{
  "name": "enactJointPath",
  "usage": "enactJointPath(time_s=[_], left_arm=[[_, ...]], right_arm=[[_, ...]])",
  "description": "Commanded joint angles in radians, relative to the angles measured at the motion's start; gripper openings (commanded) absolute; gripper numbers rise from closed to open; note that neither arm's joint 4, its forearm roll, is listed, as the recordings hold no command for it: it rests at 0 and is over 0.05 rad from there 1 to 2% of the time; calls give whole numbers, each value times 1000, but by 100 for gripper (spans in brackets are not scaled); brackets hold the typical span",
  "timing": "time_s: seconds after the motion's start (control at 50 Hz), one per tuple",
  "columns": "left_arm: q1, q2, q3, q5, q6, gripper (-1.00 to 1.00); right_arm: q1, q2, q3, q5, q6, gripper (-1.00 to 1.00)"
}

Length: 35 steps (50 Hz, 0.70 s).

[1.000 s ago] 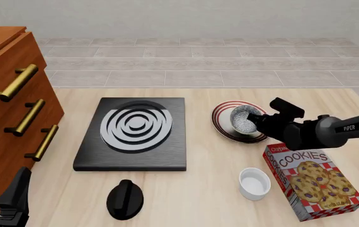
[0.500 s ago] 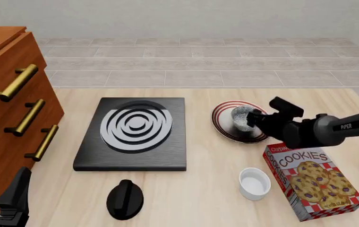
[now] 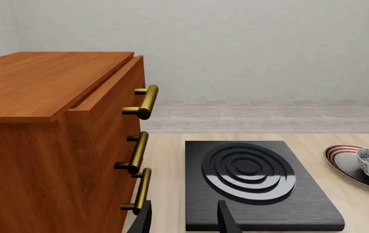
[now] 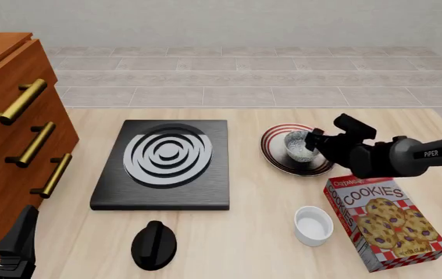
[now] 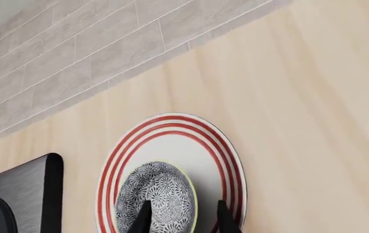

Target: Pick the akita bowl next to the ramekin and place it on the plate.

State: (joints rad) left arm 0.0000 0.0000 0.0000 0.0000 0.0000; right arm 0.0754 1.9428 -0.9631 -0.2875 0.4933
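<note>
In the front view, right of centre, the akita bowl (image 4: 299,145) sits on the plate (image 4: 277,160), with the right gripper (image 4: 314,141) at its right rim and nearer than the idle left gripper (image 4: 7,244) at the lower left. In the right wrist view, at the bottom centre, parted fingertips (image 5: 144,218) straddle the bowl's near rim; I cannot tell whether they are pinching it. In the left wrist view, bowl and plate lie at the far right edge, well apart from the left arm's parted fingers.

Front view looks down the table; both wrist views, low and closer, share the plate (image 4: 295,150).

Black right arm (image 4: 407,157), white "PiPER" lettering
</note>
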Motion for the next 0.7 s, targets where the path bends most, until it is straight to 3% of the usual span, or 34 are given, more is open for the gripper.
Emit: enactJointPath(time_s=[0.02, 0.7], left_arm=[[0, 0, 0, 0, 0, 100], [0, 0, 0, 0, 0, 100]], right_arm=[[-9, -39, 6, 14, -1, 100], [-12, -199, 77, 50, -2, 100]])
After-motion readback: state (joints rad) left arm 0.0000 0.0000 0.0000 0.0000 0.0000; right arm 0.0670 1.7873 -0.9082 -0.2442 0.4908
